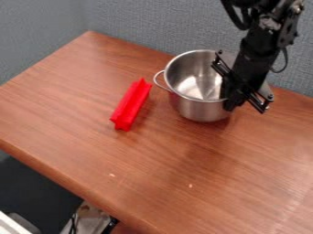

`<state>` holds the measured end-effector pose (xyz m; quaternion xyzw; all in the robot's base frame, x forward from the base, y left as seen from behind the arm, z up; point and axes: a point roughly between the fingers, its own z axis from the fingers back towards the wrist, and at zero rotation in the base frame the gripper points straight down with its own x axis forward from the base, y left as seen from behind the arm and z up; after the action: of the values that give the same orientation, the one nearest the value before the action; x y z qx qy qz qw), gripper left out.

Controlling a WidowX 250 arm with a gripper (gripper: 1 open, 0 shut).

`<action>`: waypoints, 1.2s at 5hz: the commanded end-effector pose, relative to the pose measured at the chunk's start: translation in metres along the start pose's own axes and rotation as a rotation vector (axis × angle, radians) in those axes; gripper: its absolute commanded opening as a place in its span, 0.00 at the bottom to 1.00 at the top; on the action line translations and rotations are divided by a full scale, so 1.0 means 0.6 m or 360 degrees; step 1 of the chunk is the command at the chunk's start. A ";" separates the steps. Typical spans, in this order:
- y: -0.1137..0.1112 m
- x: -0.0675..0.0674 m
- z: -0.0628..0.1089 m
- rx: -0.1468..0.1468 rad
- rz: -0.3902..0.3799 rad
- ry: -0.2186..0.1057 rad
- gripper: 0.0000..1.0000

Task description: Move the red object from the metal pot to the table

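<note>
Wooden table (184,183), reddish-brown. Metal pot (196,87) upright toward far right, inside looks empty. Black gripper (242,90) clamped shut on metal pot's right rim. Red object (131,102) flat on table just left of pot, outside it, not touching.

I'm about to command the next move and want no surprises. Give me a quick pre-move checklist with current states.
1. Red object out of the metal pot: ok, it lies flat on the table.
2. Red object clear of the pot: ok, a gap shows.
3. Pot upright: ok.
4. Pot fully resting on the table: cannot tell.
5. Gripper shut on the pot's right rim: ok.
6. Pot away from the table edges: ok.
</note>
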<state>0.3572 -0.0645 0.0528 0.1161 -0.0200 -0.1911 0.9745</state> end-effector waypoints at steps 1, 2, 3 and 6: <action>0.014 0.026 0.014 0.0049 -0.0034 -0.0095 0.00; 0.018 0.034 0.007 0.0055 -0.0050 -0.0090 0.00; 0.020 0.041 -0.002 0.0055 -0.0063 -0.0083 0.00; 0.023 0.045 -0.026 0.0028 -0.0064 -0.0054 1.00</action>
<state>0.3853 -0.0652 0.0288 0.1204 -0.0195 -0.2207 0.9677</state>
